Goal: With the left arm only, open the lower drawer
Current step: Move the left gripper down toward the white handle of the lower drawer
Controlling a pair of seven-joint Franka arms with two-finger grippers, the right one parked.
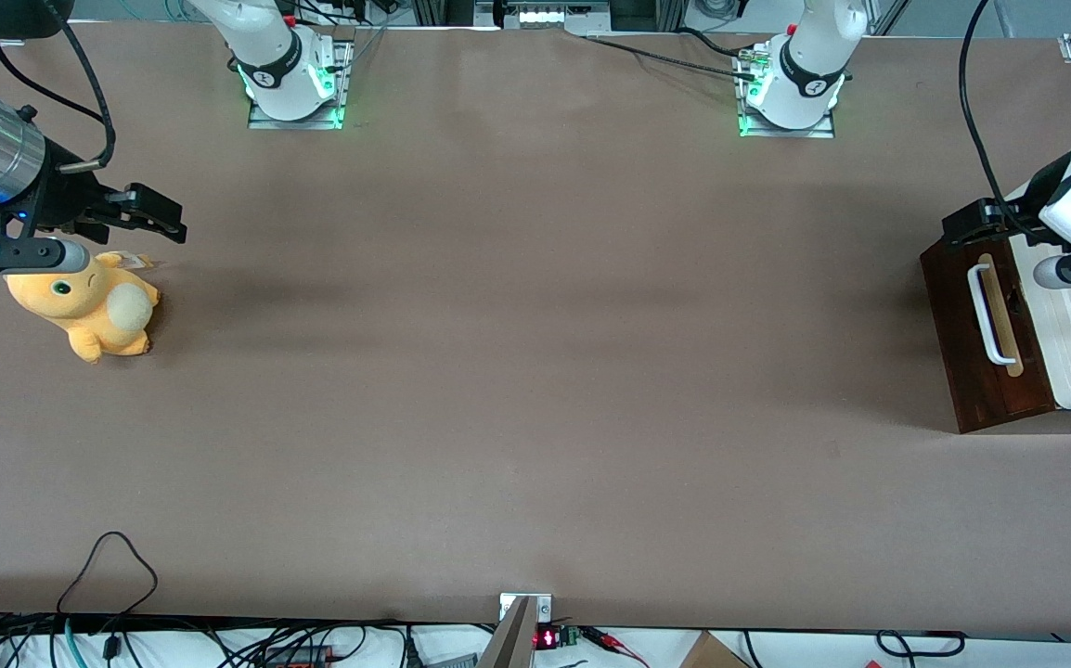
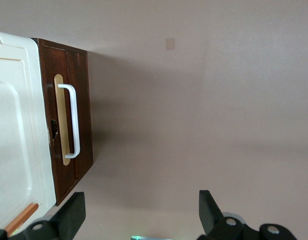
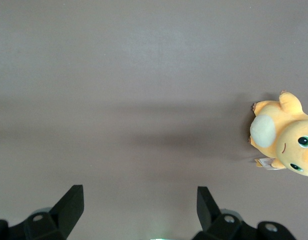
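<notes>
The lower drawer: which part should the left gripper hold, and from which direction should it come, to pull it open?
Probably the white bar handle on the lower drawer. It stands off the dark front, leaving a gap for one finger. The left gripper, open and apart from the drawer over bare table, should come at the drawer's front, fingers straddling the bar's middle, then pull straight out.

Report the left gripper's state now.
Gripper: open, holding nothing, above the table in front of the lower drawer.
</notes>
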